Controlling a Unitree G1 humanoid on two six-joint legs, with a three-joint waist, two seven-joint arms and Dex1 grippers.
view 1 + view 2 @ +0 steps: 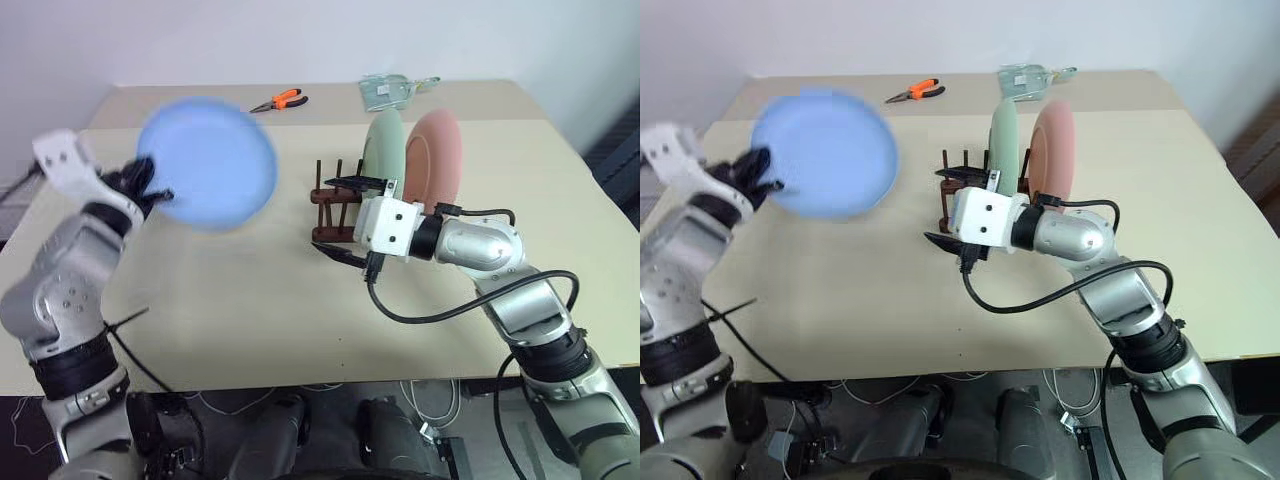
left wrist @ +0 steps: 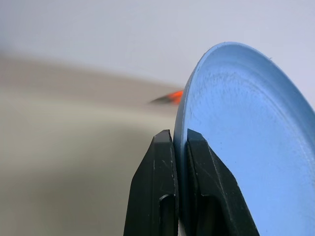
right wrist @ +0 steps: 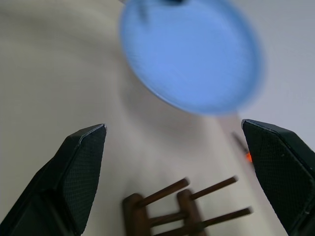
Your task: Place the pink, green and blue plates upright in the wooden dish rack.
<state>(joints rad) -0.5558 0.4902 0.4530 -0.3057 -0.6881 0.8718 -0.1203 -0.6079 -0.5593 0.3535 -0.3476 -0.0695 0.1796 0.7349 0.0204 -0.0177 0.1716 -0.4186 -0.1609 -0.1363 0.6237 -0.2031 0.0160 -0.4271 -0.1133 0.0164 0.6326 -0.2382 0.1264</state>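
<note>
Now on the last plate: left claw (image 1: 150,190) pinches the blue plate (image 1: 208,163) by its rim, aloft over the bench (image 1: 230,300). Pink (image 1: 437,155) and green (image 1: 382,145) plates stand in the rack (image 1: 333,205). Right claw (image 1: 345,220) gapes wide near the rack. Next: slot blue between free pegs, probably.

Both arms are built of rounded silver-grey metallic segments joined by black ribbed collars; the left arm (image 1: 62,300) carries a ring of small screws on its round joint cover and ends in a white angular wrist block; the right arm (image 1: 520,300) has a white boxy wrist housing with small dark screw holes; a black cable loops from it along the forearm; each gripper's fingers (image 3: 81,162) are matte black, wedge-shaped, with finely textured pads.
</note>
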